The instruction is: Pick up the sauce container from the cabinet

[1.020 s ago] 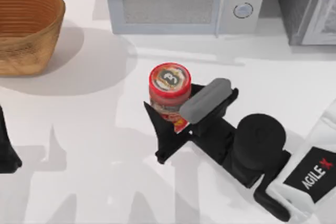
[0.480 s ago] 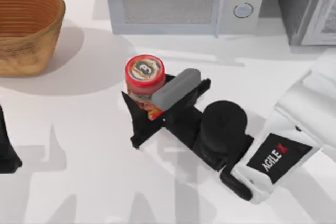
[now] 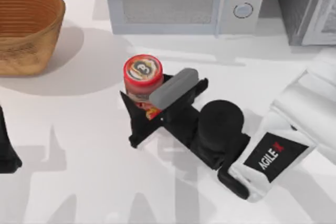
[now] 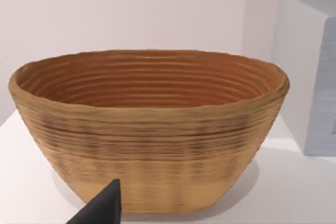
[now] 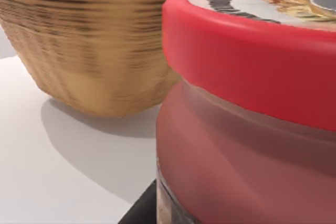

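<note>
White smooth table [image 3: 79,129]: right gripper [image 3: 144,106] clamps cylindrical, red-lidded sauce container [image 3: 143,77].

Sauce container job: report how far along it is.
Done: the sauce container is out of the cabinet, upright in front of the microwave. In hand: the right gripper is shut on it. Left: whether it is lifted off the table cannot be told. The left gripper is parked at the left edge.

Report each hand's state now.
Left hand: parked at the table's left edge, state cannot be told.
Right hand: closed on the sauce container.
</note>
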{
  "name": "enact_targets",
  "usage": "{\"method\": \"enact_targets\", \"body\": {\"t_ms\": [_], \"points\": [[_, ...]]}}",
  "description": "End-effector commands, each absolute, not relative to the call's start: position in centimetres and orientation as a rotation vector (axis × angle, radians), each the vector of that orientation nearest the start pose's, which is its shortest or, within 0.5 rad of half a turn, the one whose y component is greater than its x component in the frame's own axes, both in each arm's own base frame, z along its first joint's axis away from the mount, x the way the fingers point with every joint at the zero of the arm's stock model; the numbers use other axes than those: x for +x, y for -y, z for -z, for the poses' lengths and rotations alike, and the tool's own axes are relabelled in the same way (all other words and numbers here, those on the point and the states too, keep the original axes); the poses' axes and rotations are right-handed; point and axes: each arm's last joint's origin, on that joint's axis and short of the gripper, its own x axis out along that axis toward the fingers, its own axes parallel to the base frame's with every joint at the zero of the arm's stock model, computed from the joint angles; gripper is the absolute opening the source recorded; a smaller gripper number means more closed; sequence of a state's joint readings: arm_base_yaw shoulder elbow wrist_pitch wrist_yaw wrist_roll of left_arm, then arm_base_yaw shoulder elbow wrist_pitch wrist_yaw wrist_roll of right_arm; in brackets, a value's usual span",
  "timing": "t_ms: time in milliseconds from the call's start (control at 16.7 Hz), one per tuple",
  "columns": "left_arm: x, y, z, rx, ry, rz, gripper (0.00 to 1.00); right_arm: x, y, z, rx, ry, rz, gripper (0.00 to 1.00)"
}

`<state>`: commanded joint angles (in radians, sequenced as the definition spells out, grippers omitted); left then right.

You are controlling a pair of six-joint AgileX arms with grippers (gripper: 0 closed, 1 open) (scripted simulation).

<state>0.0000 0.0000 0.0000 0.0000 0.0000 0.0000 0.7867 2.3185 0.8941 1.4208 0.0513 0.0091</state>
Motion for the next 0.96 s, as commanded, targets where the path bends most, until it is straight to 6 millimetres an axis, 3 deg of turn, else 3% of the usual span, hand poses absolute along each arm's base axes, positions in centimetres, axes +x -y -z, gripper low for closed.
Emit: {"method": "enact_targets", "body": {"t_ms": [600,960], "points": [[10.57,0.12,-16.00,0.000,0.000,0.000,1.00,27.99,-28.36,-5.86,-0.004,-0.002,-0.762,0.98],[10.57,0.12,-16.00,0.000,0.000,0.000,1.00,27.99,-28.36,-5.86,-0.004,-0.002,-0.762,1.00]]}}
